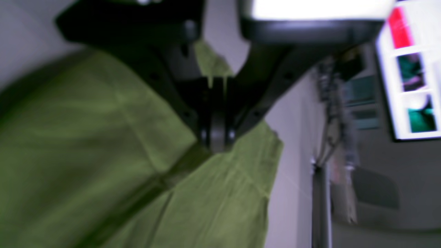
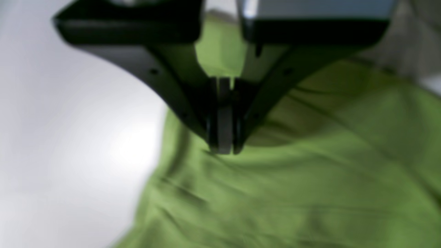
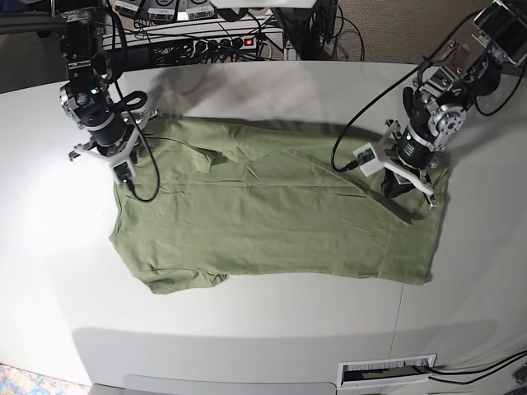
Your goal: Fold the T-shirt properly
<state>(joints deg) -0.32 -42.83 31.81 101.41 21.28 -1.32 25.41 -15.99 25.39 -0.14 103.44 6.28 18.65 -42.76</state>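
Olive-green T-shirt pinched at both ends on the pale table

The thin, plain olive-green short-sleeved T-shirt (image 3: 272,214) is spread lengthwise across the off-white table (image 3: 247,329) — its fabric is clamped by the left gripper (image 1: 217,146) at one end and by the right gripper (image 2: 223,148) at the other.

Plain olive-green T-shirt (image 3: 272,218), black claws, white table (image 3: 247,321).

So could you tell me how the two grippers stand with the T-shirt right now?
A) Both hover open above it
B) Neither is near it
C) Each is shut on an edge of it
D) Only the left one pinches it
C: the left gripper and the right gripper both have their jaws closed on green fabric of the T-shirt, at opposite ends.
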